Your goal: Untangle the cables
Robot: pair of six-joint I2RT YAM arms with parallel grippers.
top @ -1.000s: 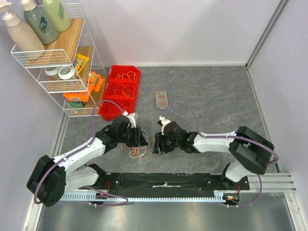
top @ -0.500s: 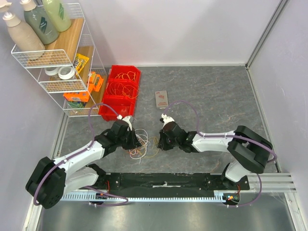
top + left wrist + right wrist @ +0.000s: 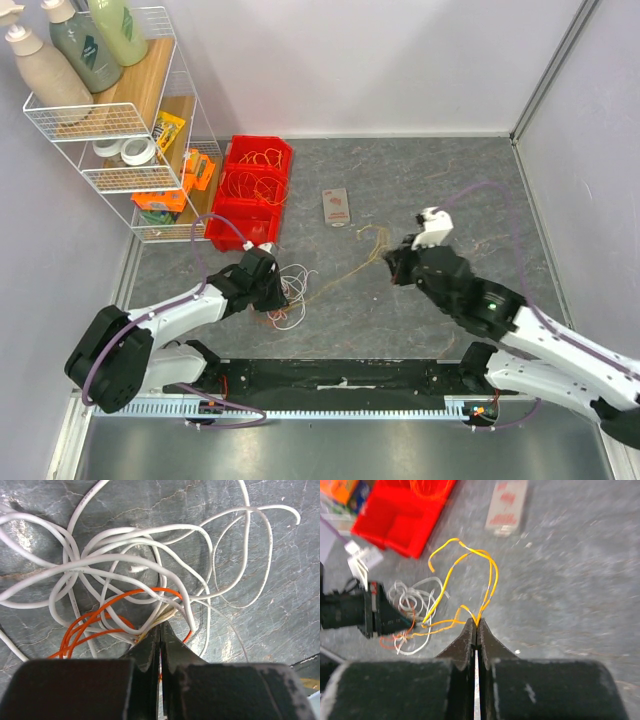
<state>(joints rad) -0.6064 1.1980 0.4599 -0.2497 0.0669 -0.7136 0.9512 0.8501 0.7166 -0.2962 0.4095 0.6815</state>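
Untangling barely begun.
Right gripper (image 3: 477,625) pinches a thin yellow-orange wire (image 3: 492,577), stretched rightwards from the heap; left gripper (image 3: 161,627) clamps the knotted thin white and orange wires (image 3: 74,569), unsorted.

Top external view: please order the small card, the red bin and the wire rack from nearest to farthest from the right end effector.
From the right end effector:
1. small card, just beyond it, to the left.
2. red bin, further left.
3. wire rack, far-left corner.
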